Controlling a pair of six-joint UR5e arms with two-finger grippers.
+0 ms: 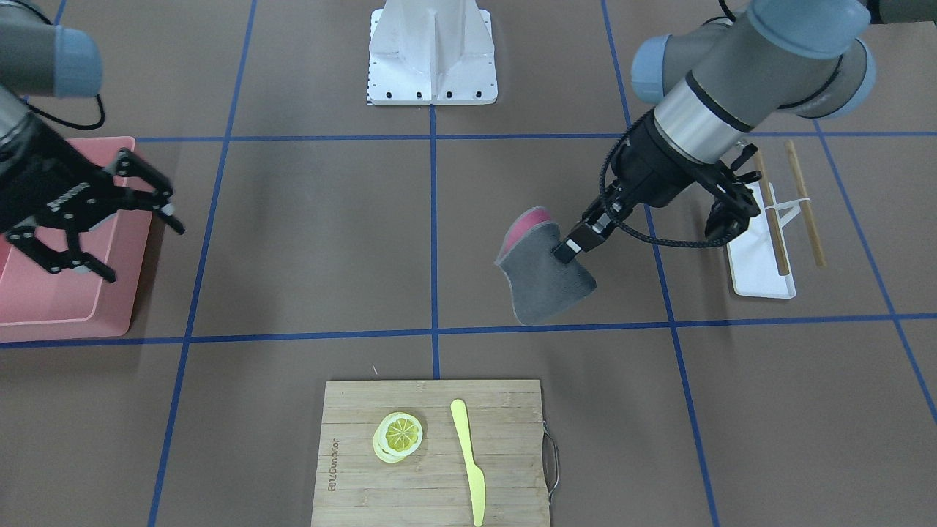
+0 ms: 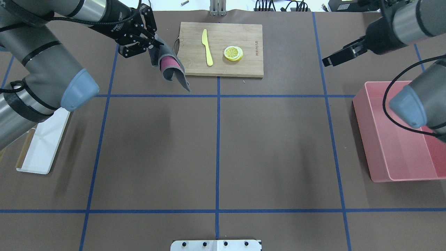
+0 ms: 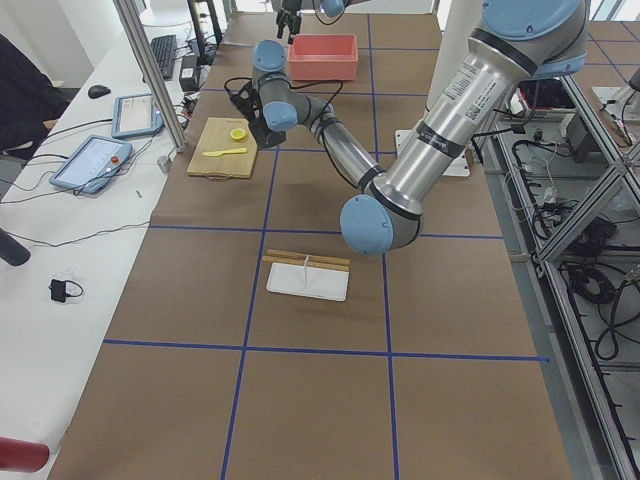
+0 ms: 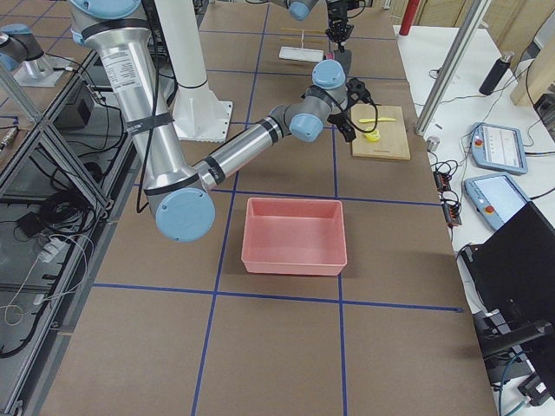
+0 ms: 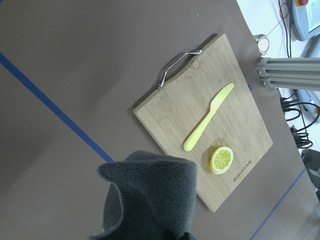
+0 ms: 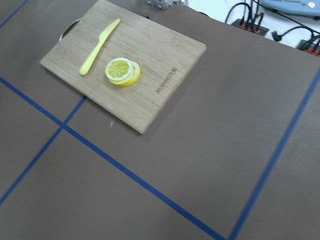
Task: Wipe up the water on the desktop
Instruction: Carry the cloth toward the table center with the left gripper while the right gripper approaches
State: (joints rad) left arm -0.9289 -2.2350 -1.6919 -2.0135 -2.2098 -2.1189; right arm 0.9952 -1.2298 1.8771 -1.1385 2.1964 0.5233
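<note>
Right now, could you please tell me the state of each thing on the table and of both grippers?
left gripper: shut on the cloth.
cloth: folded, hanging from the left gripper.
right gripper: open, holding nothing.
pink bin: empty.
cutting board: lying flat.
knife: flat on the board.
lemon slices: stacked on the board.
desktop: no water that I can make out.

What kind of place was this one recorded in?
Likely a robotics lab workcell, not a kitchen: the desktop is gridded in blue tape, teach pendants lie on a side bench, and cables trail beside aluminium framing.
</note>
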